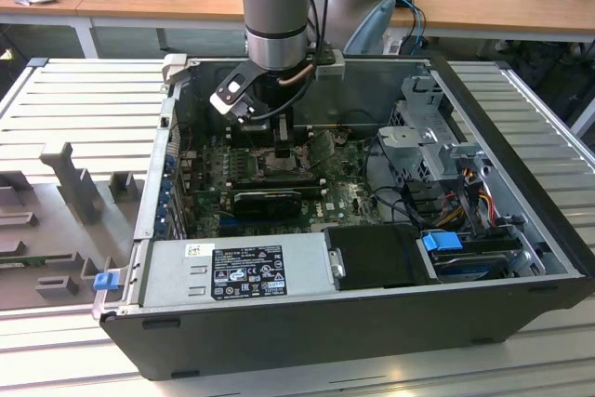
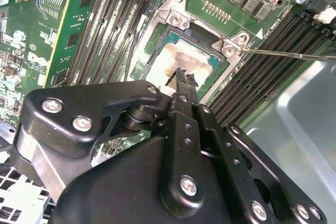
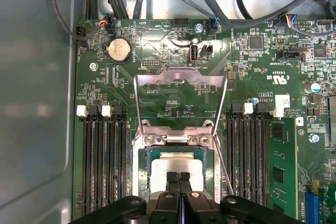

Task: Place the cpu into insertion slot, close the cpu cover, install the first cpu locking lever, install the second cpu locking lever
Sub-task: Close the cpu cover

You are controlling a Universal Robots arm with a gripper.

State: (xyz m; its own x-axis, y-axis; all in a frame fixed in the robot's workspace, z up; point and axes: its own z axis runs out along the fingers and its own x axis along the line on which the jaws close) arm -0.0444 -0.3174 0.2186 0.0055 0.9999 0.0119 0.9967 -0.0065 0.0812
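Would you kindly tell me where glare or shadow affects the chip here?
In the second wrist view the chip has a bright, patchy sheen on its metal top; in the first wrist view it is evenly lit, partly covered by the black gripper; in the exterior view the board under the arm lies in shade.

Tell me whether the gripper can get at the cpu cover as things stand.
Probably yes. The cpu cover is swung open with nothing over its frame, and the shut gripper hangs just above the cpu, on the side away from the cover's hinge.
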